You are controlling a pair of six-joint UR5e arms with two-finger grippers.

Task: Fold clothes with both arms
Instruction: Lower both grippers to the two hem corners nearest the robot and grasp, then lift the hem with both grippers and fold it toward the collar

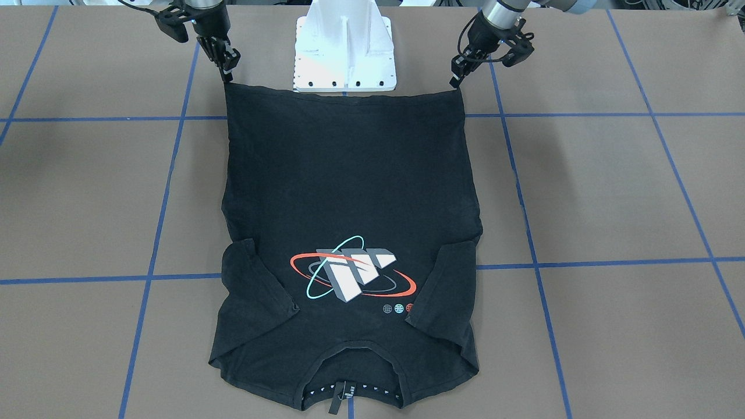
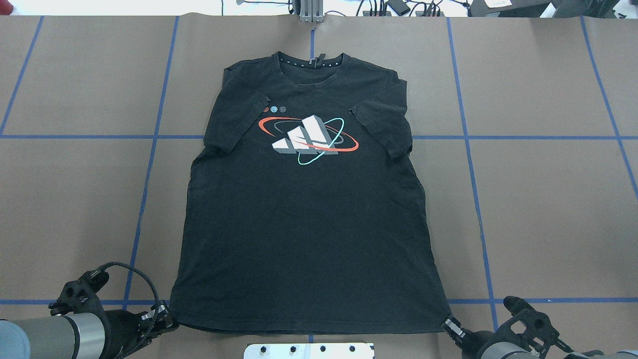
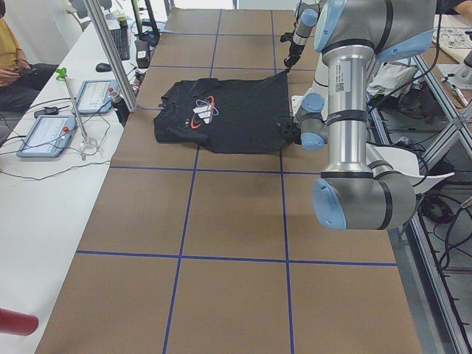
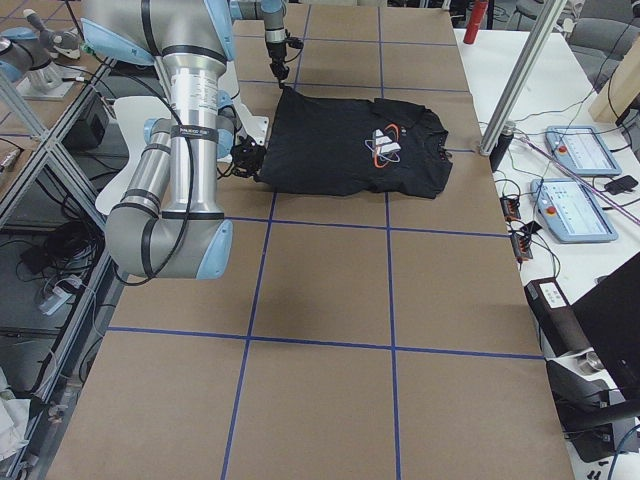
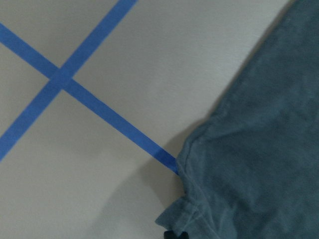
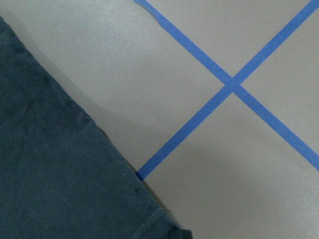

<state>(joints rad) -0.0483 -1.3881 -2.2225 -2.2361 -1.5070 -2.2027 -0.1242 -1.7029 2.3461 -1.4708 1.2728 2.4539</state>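
Note:
The clothes are one black T-shirt (image 2: 304,214) face up, its hem end held raised off the brown table, collar (image 2: 310,61) at the far side and both sleeves folded inward over the chest. Its red, teal and white graphic (image 1: 352,272) shows. The hem runs taut along the robot's side. My left gripper (image 1: 456,81) is at one hem corner (image 5: 179,219), which is puckered, and looks shut on it. At the other hem corner (image 6: 164,224) my right gripper (image 1: 227,73) also looks shut on the cloth. The fingertips are barely visible in both wrist views.
The white mounting base (image 1: 344,52) stands just behind the hem, between the two arms. Blue tape lines (image 2: 149,164) grid the table. Beyond the far edge are side tables with tablets (image 4: 580,150), an aluminium post (image 3: 110,51) and a seated person (image 3: 11,51).

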